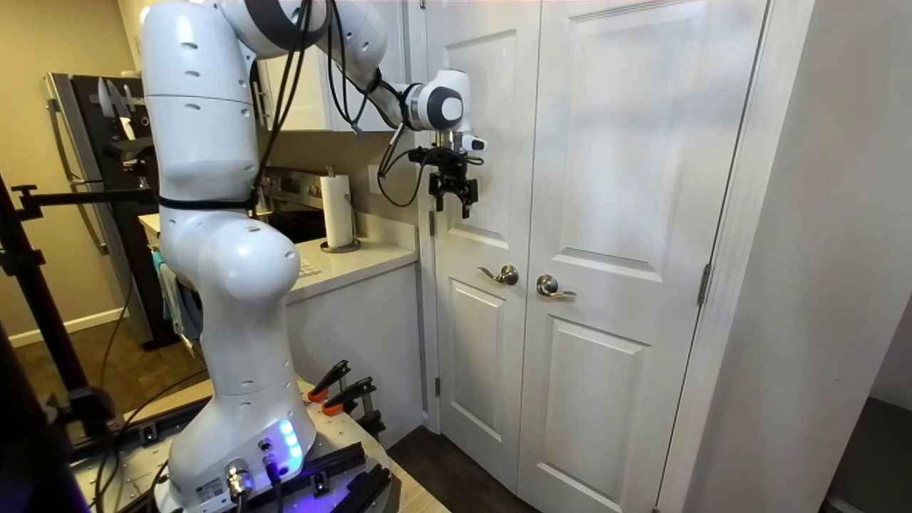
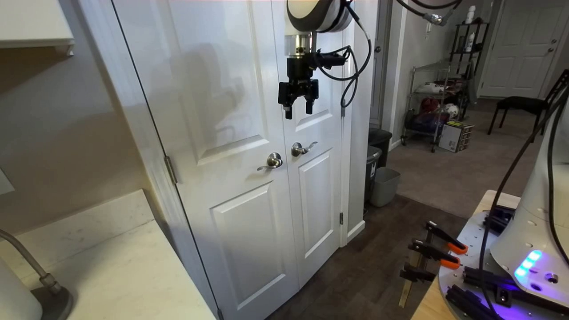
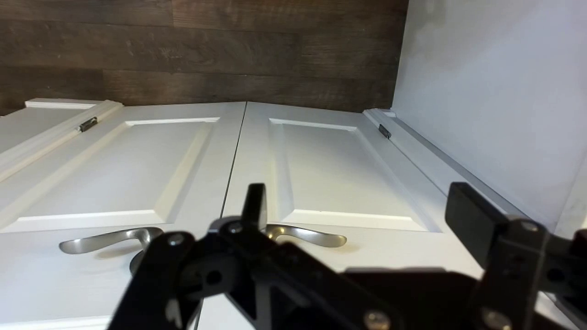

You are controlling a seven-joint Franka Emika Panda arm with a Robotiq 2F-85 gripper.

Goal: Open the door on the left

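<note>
The left door (image 1: 474,349) is tall, white and panelled, and stands shut. It also shows in an exterior view (image 2: 249,244) and in the wrist view (image 3: 339,169), where the picture is upside down. Its silver lever handle (image 1: 507,275) sits near its right-hand edge at mid-height; the handle also shows in an exterior view (image 2: 274,160). In the wrist view the lever (image 3: 316,237) is partly hidden behind one finger. My gripper (image 1: 453,206) is open and empty, pointing down, higher than the handle and apart from it. It also shows in an exterior view (image 2: 298,111) and the wrist view (image 3: 362,206).
The matching right door (image 1: 605,392) is shut, with its lever handle (image 1: 548,286) close beside the seam. A white counter (image 2: 111,266) with a paper towel roll (image 1: 338,214) adjoins the left door's hinge side. Clamps (image 2: 433,253) stick out from the robot's table edge.
</note>
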